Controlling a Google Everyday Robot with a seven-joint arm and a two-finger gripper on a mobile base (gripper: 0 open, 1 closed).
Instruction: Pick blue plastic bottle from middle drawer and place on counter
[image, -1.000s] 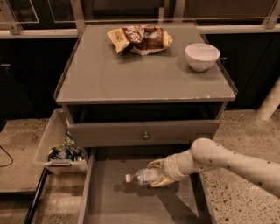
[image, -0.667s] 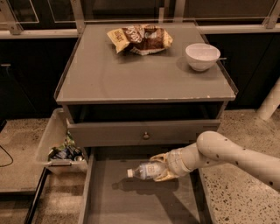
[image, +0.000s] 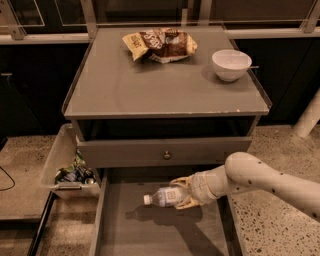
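Claw (image: 179, 194) seemingly clasps plastic bottle (image: 161, 197) over drawer (image: 150, 232).

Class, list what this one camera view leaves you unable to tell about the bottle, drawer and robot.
Middle drawer: near end cut off by the bottom edge.
Blue plastic bottle: base end hidden by the gripper closed round it above the drawer; label print too small to read.
Arm: its base cut off by the right edge.

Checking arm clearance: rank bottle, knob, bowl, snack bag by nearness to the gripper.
From gripper, over middle drawer:
1. blue plastic bottle, in its grasp.
2. knob, drawer front above.
3. white bowl, right on counter.
4. snack bag, counter's back.
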